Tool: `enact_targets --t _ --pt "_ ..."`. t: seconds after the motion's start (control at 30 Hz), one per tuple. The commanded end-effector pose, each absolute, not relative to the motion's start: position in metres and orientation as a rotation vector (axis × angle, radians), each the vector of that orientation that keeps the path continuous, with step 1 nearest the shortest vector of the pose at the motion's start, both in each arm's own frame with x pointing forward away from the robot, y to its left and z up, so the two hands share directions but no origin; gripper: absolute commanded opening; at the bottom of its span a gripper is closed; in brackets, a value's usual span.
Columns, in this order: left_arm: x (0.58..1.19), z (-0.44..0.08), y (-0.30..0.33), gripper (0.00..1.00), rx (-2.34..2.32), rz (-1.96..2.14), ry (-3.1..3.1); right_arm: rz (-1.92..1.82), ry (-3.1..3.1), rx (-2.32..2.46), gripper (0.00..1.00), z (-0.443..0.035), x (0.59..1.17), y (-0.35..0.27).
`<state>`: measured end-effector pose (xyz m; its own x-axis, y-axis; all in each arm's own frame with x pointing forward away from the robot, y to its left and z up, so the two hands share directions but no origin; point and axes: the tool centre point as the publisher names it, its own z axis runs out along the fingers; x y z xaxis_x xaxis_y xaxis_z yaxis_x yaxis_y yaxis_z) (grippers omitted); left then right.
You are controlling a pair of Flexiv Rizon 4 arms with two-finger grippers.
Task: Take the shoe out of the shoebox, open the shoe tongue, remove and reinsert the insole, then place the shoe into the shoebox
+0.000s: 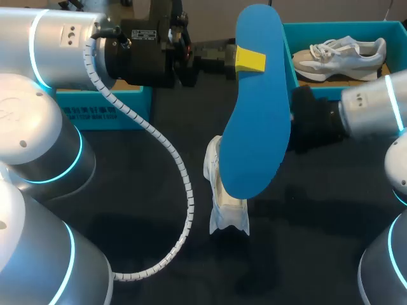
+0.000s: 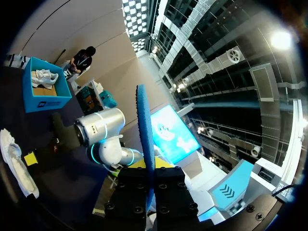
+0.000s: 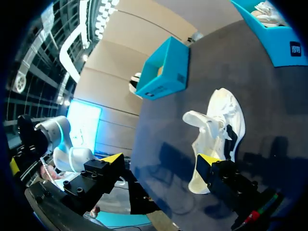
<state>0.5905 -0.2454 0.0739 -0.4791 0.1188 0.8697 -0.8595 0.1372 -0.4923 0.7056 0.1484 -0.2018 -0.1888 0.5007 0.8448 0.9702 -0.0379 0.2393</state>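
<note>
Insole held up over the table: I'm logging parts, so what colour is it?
Blue. The insole shows best in the head view.

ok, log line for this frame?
step: insole out | left fingers: shut on insole, held above table | right fingers: open, clear of shoe | shoe: on table, outside shoebox

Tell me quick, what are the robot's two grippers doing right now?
Left gripper: fingers shut on the blue insole.
Right gripper: fingers open, holding nothing; the white shoe lies well below.
</note>
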Motion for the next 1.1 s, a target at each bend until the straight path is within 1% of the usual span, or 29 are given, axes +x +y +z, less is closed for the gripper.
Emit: enact_targets --t 0.03,0.27,0.37,0.43,0.53,1.1 --pt "0.59 0.074 -0.247 0.0 0.741 1.474 -1.578 -1.286 -1.597 -1.44 1.0 -0.189 0.689 0.137" --pt "0.59 0.074 -0.247 0.0 0.741 1.474 -1.578 -1.319 -1.496 -1.338 1.0 -0.163 0.692 0.141" --pt "0.59 0.074 -0.247 0.0 0.741 1.474 -1.578 -1.279 -1.498 -1.345 1.0 -0.156 0.694 0.141" --pt "0.59 0.074 -0.247 0.0 0.741 1.474 -1.578 -1.267 -1.483 -1.343 1.0 -0.156 0.695 0.142" --pt "0.59 0.074 -0.247 0.0 0.741 1.474 -1.578 -1.348 -1.414 -1.29 1.0 -0.151 0.697 0.141" --pt "0.59 0.074 -0.247 0.0 0.741 1.474 -1.578 -1.348 -1.414 -1.29 1.0 -0.151 0.697 0.141"
